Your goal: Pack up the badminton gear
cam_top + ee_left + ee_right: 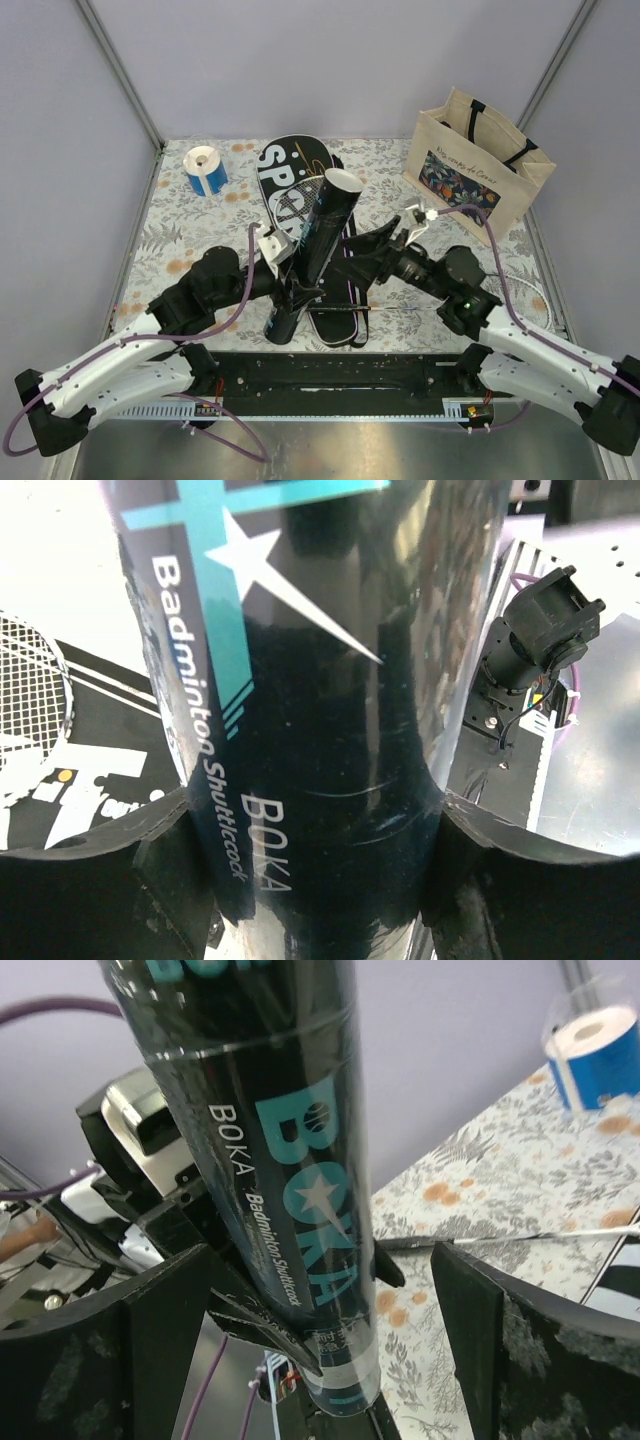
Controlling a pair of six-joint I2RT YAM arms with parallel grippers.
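Note:
The long black tube with teal print is tilted, its open end up and its lower end over the floral table, left of the black SPORT case. My left gripper is shut on the tube's lower half; in the left wrist view the tube fills the gap between its fingers. My right gripper is open beside the same tube, with its fingers clear of it. A white racket frame shows at the right and its strings in the left wrist view. No shuttlecocks show.
A beige tote bag stands at the back right. A blue-and-white tape roll sits at the back left and shows in the right wrist view. A thin racket shaft lies across the floral table near the front.

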